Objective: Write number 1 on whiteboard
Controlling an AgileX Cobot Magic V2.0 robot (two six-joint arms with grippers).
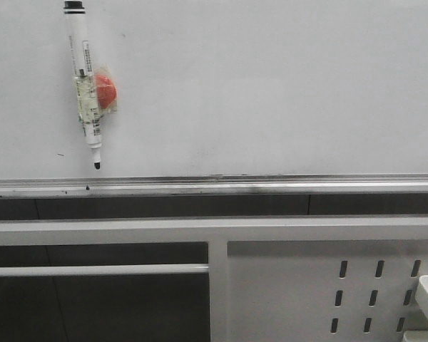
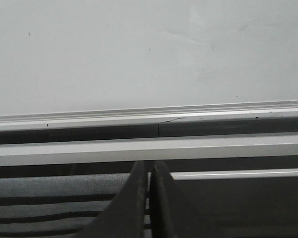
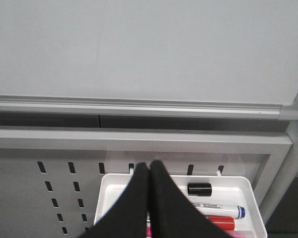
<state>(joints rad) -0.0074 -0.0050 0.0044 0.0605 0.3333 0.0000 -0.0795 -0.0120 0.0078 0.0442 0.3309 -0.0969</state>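
Overhead, whiteboard [image 1: 271, 85] glossy (marker [image 1: 85, 85] stuck on); left fingers [image 2: 148, 198], right fingers [image 3: 150, 198] closed, empty.

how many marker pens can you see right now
3. One marker is stuck on the whiteboard, tip down. A blue-capped marker and a red one lie in the white tray; the right gripper may hide more.
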